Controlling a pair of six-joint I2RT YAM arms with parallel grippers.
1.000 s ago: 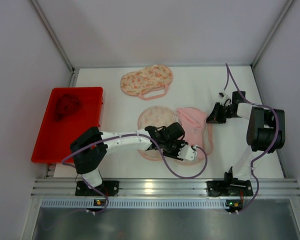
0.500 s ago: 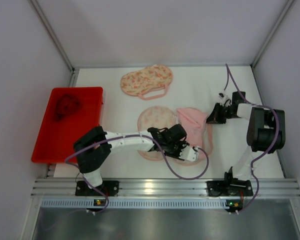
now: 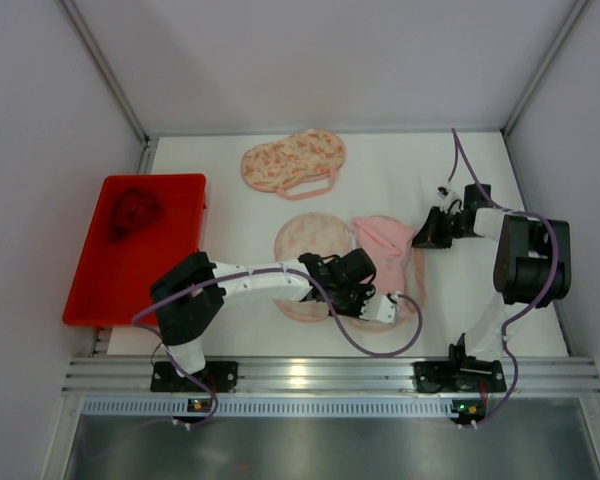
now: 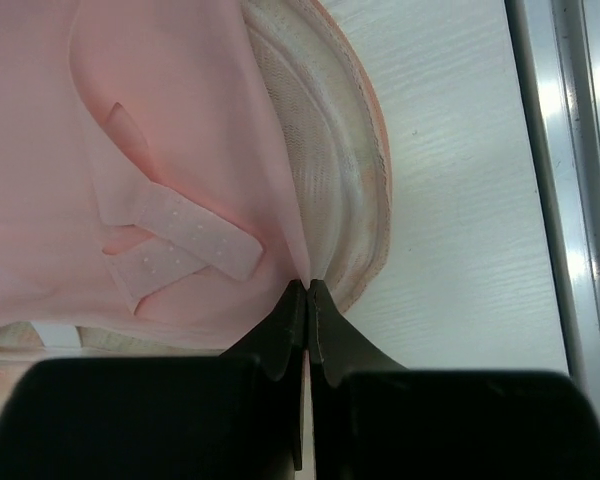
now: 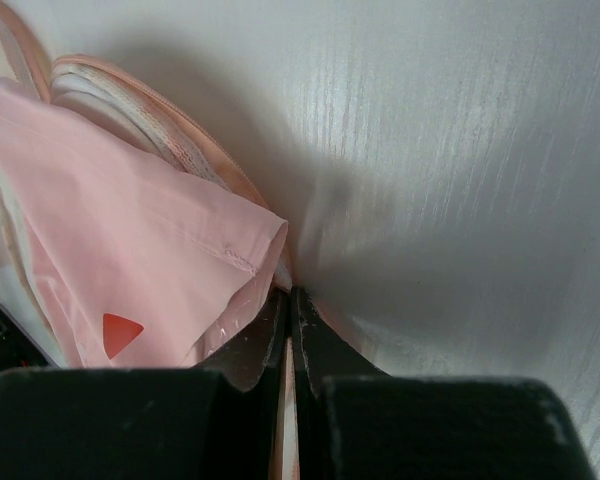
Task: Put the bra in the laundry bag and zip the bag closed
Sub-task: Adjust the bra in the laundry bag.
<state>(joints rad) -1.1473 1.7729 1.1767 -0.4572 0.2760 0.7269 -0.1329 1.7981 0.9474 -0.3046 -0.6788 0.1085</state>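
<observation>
The laundry bag point(image 3: 310, 238), a floral shell with a peach rim, lies open at the table's middle. The pink bra point(image 3: 385, 255) lies over its right half. In the left wrist view the bra point(image 4: 130, 130) shows its hook strap, beside the bag's mesh cup point(image 4: 340, 190). My left gripper point(image 3: 388, 308) is at the middle of the bag's near edge, and its jaws point(image 4: 307, 285) are shut on the bra's edge where it meets the cup. My right gripper point(image 3: 423, 236) point(image 5: 288, 295) is shut on the bag's peach rim point(image 5: 170, 130) at the far right, next to the bra point(image 5: 110, 250).
A second floral, bra-shaped pouch point(image 3: 292, 160) lies at the back of the table. A red tray point(image 3: 90, 290) at the left holds a dark red garment point(image 3: 132, 212). The metal rail point(image 4: 560, 150) runs along the table's near edge, close to my left gripper.
My left gripper has closed from partly open onto the bra's edge, and the left arm has shifted slightly toward the bag. The right arm has not moved.
</observation>
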